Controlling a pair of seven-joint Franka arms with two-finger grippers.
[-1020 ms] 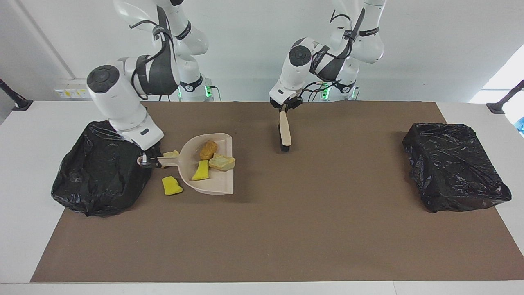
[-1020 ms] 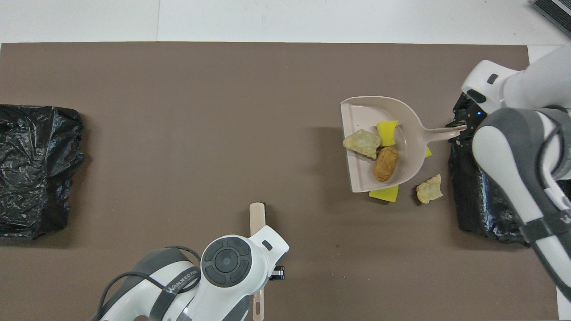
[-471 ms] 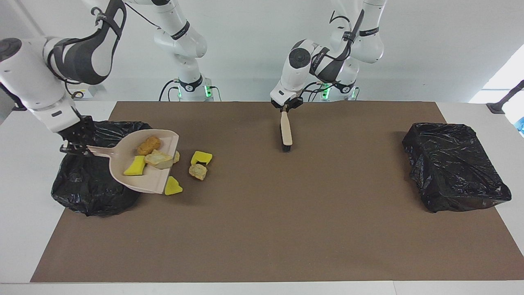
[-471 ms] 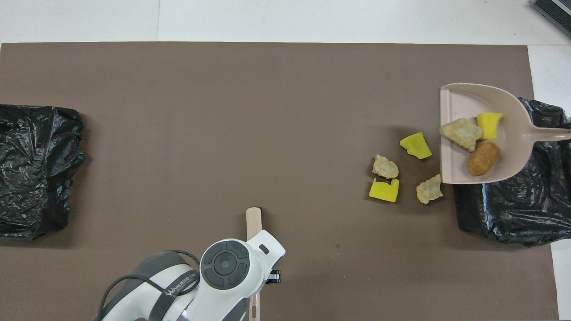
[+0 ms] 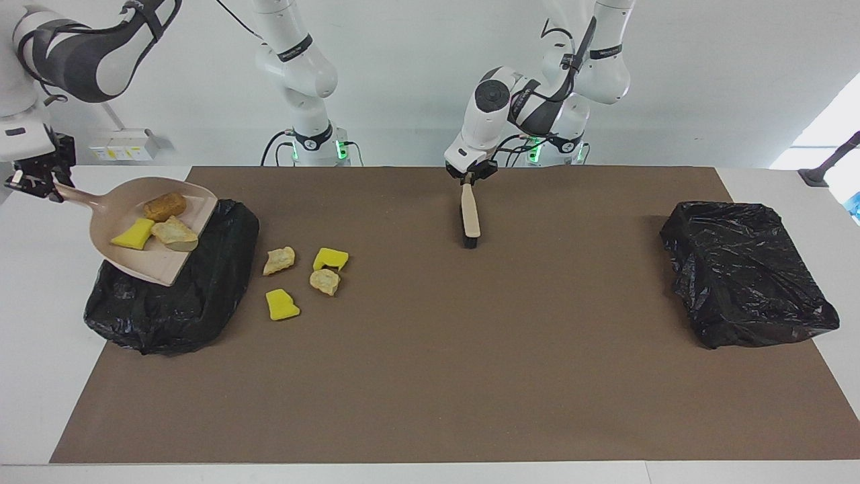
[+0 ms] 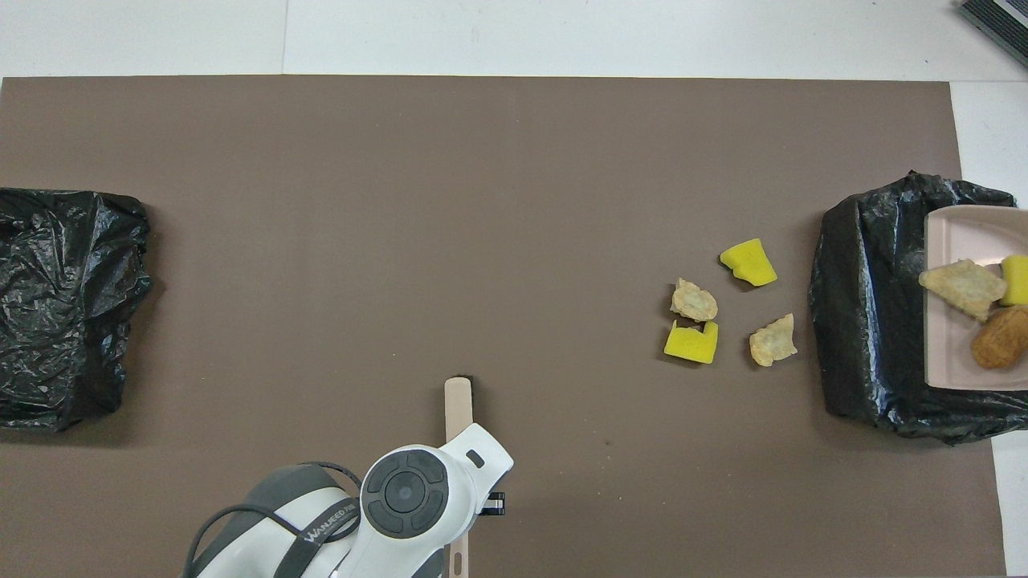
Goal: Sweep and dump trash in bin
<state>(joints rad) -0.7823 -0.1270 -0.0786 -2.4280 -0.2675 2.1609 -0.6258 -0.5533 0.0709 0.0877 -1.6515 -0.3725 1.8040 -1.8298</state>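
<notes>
We hold the flat beige plastic dustpan point(image 5: 158, 232) by its handle in the right gripper point(image 5: 32, 180), which is clenched on that handle, and the pan hangs over the crumpled black bag-lined bin point(image 5: 201, 296) at the right arm's end of the table. This bin is our landmark. Three pieces of the trash ride in the pan above it: a bright yellow sponge-like chunk point(image 5: 133, 234), a pale tan crusty lump point(image 5: 175, 233) and a darker brown bread-like lump point(image 5: 165, 206). The pan looks only slightly tilted, so we judge that none of its load has been tipped out yet.

Four more scraps lie on the brown mat point(image 5: 430, 376) just beside the bin, toward the table's middle: a tan lump point(image 5: 279, 259) closest to the bin, a yellow chunk point(image 5: 282, 304), another yellow chunk point(image 5: 330, 257) and a small tan lump point(image 5: 325, 281) touching or almost touching it.

The left gripper point(image 5: 469, 177) is clenched on the long beige-handled brush with dark bristles point(image 5: 469, 218), whose bristle end rests on the mat well apart from the bin; this arm waits. A second black bag-lined bin point(image 5: 749, 272) sits at the left arm's end of the table.

We judge the task near halfway: one load awaits dumping, then a second sweep and dump for the four scraps.
</notes>
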